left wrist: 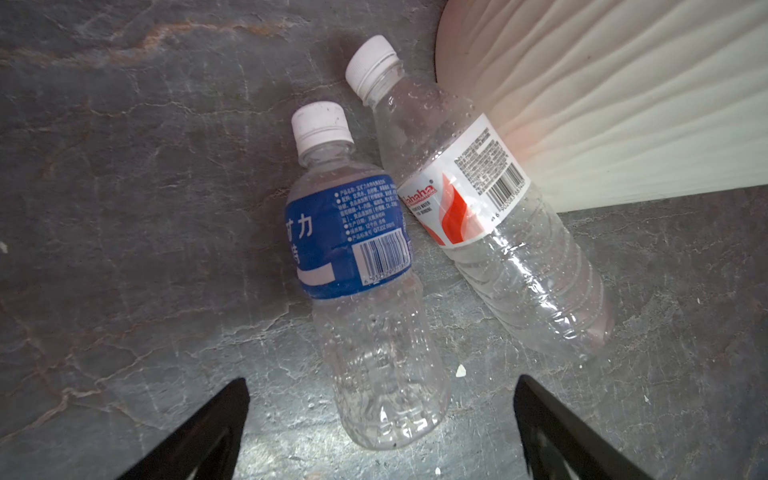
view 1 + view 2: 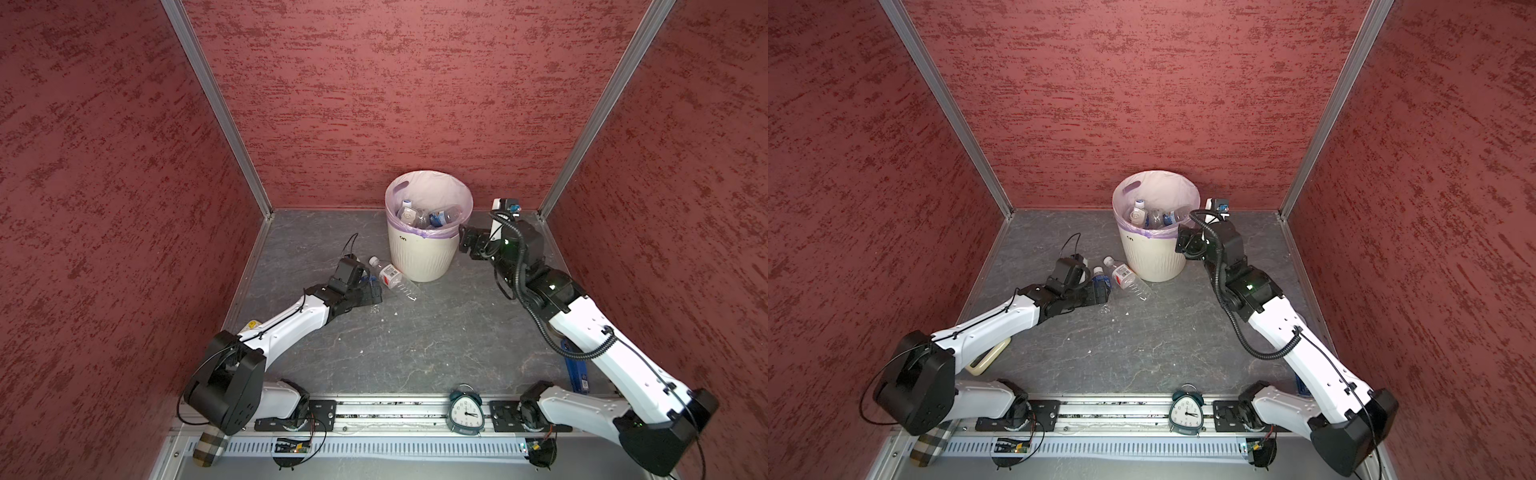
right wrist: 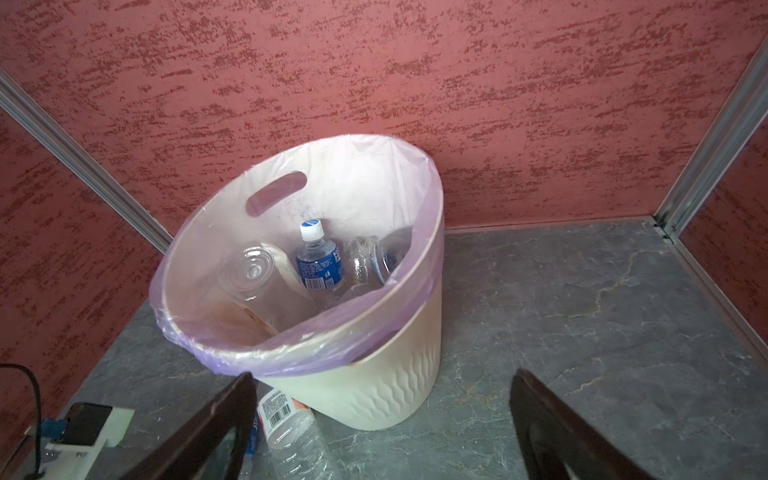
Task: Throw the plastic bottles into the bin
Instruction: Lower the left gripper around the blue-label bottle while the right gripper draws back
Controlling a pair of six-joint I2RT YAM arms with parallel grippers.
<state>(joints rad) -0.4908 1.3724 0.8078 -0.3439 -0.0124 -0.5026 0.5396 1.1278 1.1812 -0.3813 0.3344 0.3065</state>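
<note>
The bin (image 2: 419, 257) (image 2: 1154, 257) stands upright at the middle of the desk's far edge, close to the back wall. Its lilac liner is folded over the rim. Several plastic bottles (image 2: 428, 216) (image 3: 320, 262) lie piled inside it. Two more lie on their sides on the desk, just beside the bin's foot on its near-left. The red-and-white-labelled bottle (image 2: 392, 276) (image 1: 478, 199) is nearest the bin, and whether they touch I cannot tell. The blue-labelled bottle (image 2: 1100, 282) (image 1: 365, 266) is pressed against its other flank. Both have white caps pointing to the far edge.

The left pincer (image 2: 1096, 295) (image 1: 382, 380) is spread wide and grips nothing. The blue-labelled bottle's base shows between its fingers with a gap on each side. The right pincer (image 2: 467, 243) (image 3: 382, 374) is also wide open and empty, held in the air on the bin's near-right side.

A teal alarm clock (image 2: 466, 411) stands on the metal rail (image 2: 395, 409) along the near edge. A cream rounded item (image 2: 988, 357) is half hidden under the left arm, and a blue item (image 2: 575, 368) lies under the right. A checked roll (image 2: 210, 446) sits by the near-left corner.

The desk (image 2: 415, 340) is grey, veined like stone, and boxed in by mottled red walls (image 2: 374, 104) with aluminium corner strips.
</note>
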